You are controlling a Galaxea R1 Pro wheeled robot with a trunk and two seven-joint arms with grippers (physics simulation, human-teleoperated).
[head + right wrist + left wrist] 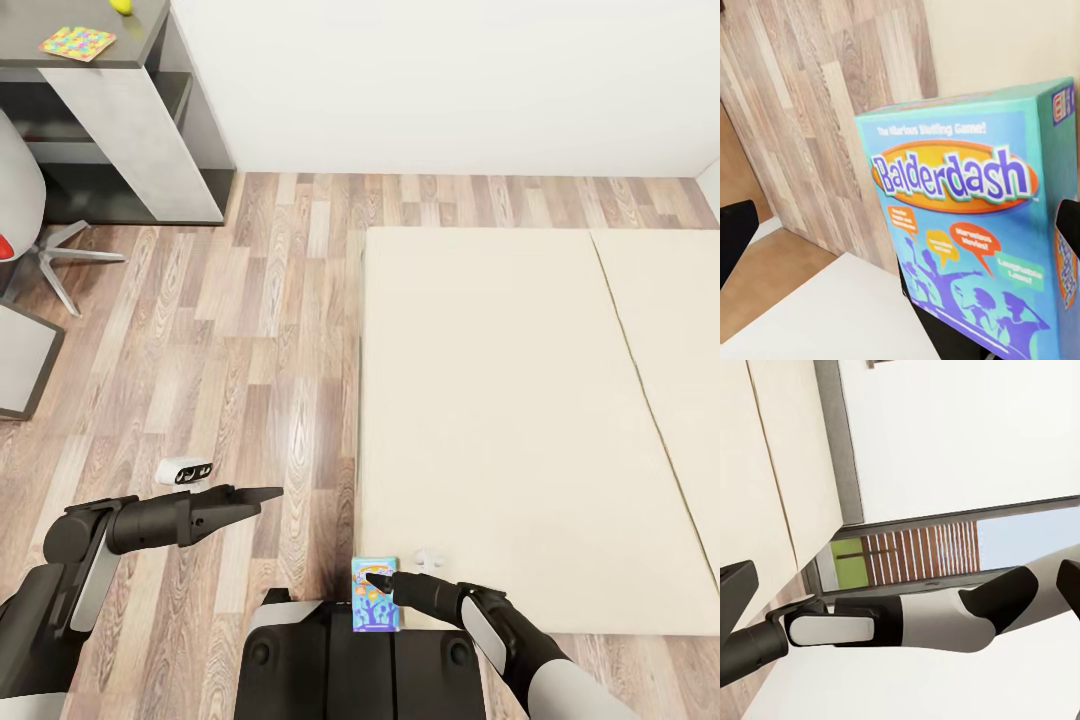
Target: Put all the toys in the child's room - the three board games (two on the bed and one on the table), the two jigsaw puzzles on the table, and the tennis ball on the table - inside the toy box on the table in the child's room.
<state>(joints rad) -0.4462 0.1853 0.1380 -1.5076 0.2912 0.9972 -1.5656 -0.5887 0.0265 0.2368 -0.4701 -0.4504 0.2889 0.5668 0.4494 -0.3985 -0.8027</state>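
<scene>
Nearest, the right hand point(368, 580) grips the small blue board game point(375, 597) above the robot's base, its lower edge in view. The left hand point(262, 494) hangs empty, fingers apart. Far off, the desk point(140, 30) is cut off, bearing a jigsaw puzzle point(77, 43) and half-cropped tennis ball point(121, 6).

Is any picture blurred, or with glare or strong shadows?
Head view: sharp, even light, a pale sheen on the floor. Right wrist view: the blue board game reads clearly, its small captions soft. Left wrist view: sharp, soft shading on the right arm.
</scene>
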